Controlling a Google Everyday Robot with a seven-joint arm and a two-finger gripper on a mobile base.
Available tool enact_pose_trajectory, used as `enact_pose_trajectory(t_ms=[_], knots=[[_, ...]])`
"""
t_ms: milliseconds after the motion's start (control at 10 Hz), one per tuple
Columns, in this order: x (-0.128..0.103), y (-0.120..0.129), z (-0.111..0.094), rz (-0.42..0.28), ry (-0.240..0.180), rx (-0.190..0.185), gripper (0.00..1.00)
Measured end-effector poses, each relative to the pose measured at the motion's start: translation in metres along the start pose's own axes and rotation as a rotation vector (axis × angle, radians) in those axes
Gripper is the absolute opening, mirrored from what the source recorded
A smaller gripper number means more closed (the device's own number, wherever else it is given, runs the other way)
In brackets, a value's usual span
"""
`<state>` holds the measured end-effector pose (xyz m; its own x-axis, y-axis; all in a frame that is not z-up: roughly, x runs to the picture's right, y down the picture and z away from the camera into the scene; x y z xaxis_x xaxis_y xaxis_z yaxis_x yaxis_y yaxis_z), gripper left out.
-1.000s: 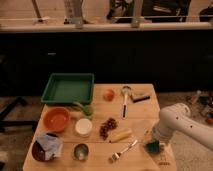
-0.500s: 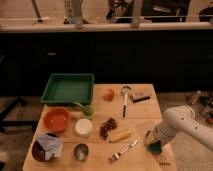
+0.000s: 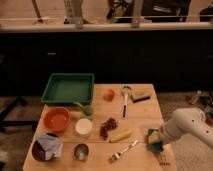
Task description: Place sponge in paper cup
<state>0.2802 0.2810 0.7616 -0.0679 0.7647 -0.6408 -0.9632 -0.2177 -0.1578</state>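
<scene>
The gripper [image 3: 154,139], its grip not discernible, sits on the sponge [image 3: 158,147] at the right edge of the table [image 3: 145,114], well apart from the paper cup [image 3: 83,126], where a glancing hold could nudge it overboard

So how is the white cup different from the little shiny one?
The paper cup is white and wider; the metal cup is grey, shiny and smaller. The paper cup sits beside the orange bowl; the metal cup is nearer the front edge. Both stand upright. The gripper is far right, at the sponge.
</scene>
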Motion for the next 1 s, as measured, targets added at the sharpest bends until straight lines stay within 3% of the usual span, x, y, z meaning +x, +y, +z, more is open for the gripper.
enact_pose_trajectory(t_ms=[200, 400, 800, 1000], knots=[[-0.001, 0.003, -0.016, -0.046, -0.04, 0.008, 0.0], [-0.007, 0.012, -0.036, -0.147, -0.076, 0.025, 0.0], [-0.02, 0.033, -0.064, -0.368, -0.1, 0.031, 0.0], [-0.025, 0.045, -0.074, -0.44, -0.103, 0.034, 0.0]])
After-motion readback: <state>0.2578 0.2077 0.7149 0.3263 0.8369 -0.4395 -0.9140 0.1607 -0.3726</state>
